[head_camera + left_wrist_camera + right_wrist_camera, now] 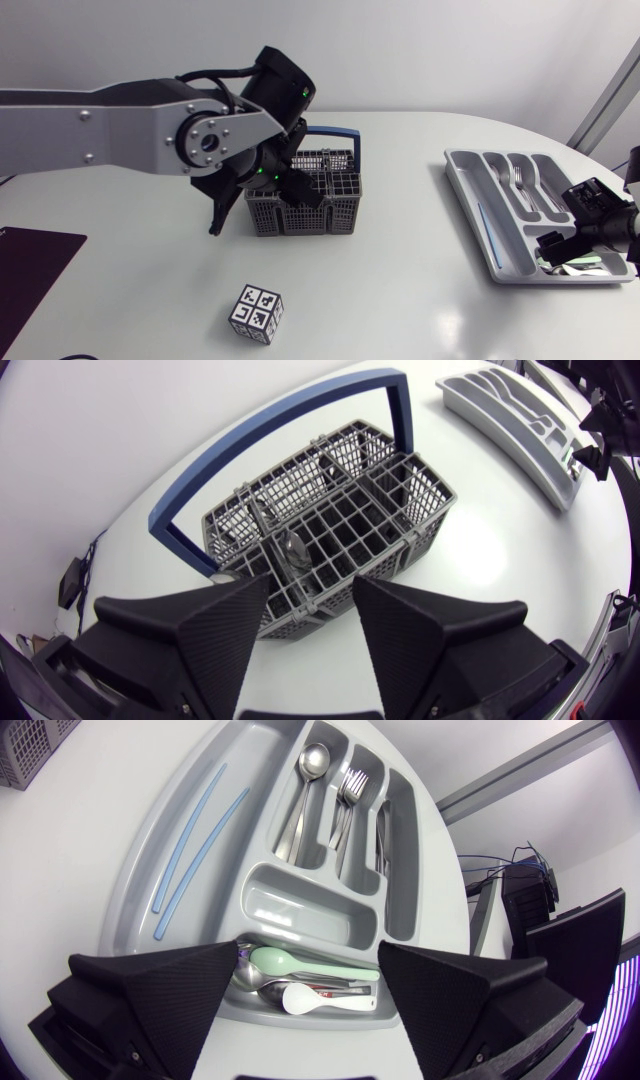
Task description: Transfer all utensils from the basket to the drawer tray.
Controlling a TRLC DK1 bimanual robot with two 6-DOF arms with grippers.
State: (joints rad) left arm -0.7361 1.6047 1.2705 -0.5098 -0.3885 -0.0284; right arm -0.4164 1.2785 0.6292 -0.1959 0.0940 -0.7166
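Left pincer over white table.

The white table bears a grey basket near its middle and a drawer tray well off to the right. A patterned cube sits in front of the basket, and a dark mat lies at the left edge.

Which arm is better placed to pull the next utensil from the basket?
Left: the left hand, open, sits just above the basket, over a utensil standing inside. The right hand is away over the tray.
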